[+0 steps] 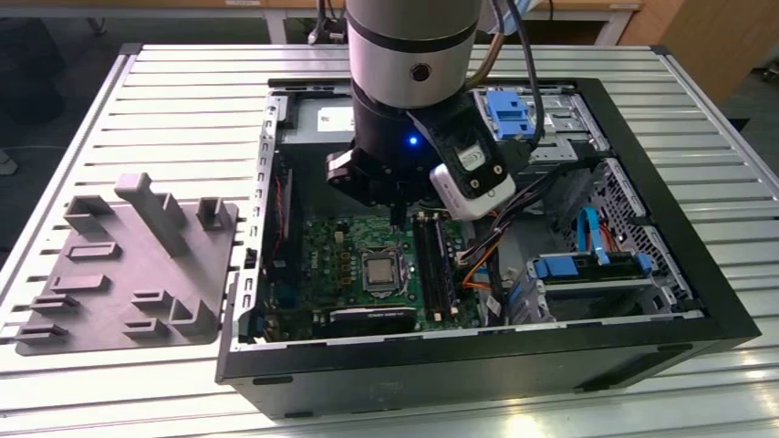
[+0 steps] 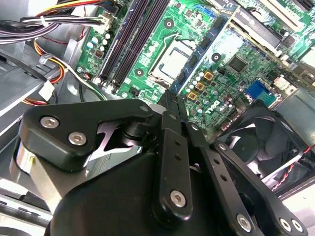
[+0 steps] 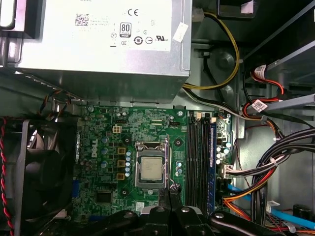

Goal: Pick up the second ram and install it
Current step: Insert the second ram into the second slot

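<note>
My gripper (image 1: 397,217) hangs inside the open computer case, above the green motherboard (image 1: 328,246) and just behind its silver processor (image 1: 381,271). In the second wrist view the black fingers (image 2: 170,105) are shut on one end of the second ram (image 2: 210,40), a thin blue stick with dark chips that points down toward the board. In the first wrist view the gripper (image 3: 172,194) sits beside the processor (image 3: 149,168). The long black memory slots (image 3: 197,162) lie a little to one side of it. Another blue stick (image 3: 212,162) stands seated in the outermost slot.
A grey power supply (image 3: 98,44) fills the case's far end, and a black fan (image 3: 39,182) sits beside the board. Cable bundles (image 3: 266,167) and blue drive caddies (image 1: 512,114) crowd the exterior view's right. A grey parts fixture (image 1: 128,265) lies on the table at that view's left.
</note>
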Robot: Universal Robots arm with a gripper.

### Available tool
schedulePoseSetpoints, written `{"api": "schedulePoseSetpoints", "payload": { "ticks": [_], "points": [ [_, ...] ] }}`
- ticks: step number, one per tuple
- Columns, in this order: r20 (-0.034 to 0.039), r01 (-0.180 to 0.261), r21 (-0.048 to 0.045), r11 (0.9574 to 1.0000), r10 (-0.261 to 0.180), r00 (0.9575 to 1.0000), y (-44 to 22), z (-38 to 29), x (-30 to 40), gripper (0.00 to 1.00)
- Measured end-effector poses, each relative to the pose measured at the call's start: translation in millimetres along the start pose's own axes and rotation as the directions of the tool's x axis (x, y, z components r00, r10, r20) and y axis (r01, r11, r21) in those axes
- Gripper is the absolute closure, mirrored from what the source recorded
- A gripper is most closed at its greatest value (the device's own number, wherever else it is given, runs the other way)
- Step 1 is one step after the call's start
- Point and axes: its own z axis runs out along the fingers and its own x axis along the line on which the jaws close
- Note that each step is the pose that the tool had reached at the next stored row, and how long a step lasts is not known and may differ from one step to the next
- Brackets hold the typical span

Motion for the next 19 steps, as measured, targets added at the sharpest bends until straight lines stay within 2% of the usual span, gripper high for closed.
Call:
{"api": "schedulePoseSetpoints", "payload": {
  "ticks": [17,19],
  "points": [
    [0.0003,-0.003,0.0000,1.0000,0.003,1.0000,-0.3,3.3,-2.4,0.89],
    [0.0003,-0.004,0.0001,1.0000,0.004,1.0000,-0.5,5.5,-3.8,0.89]
  ]
}}
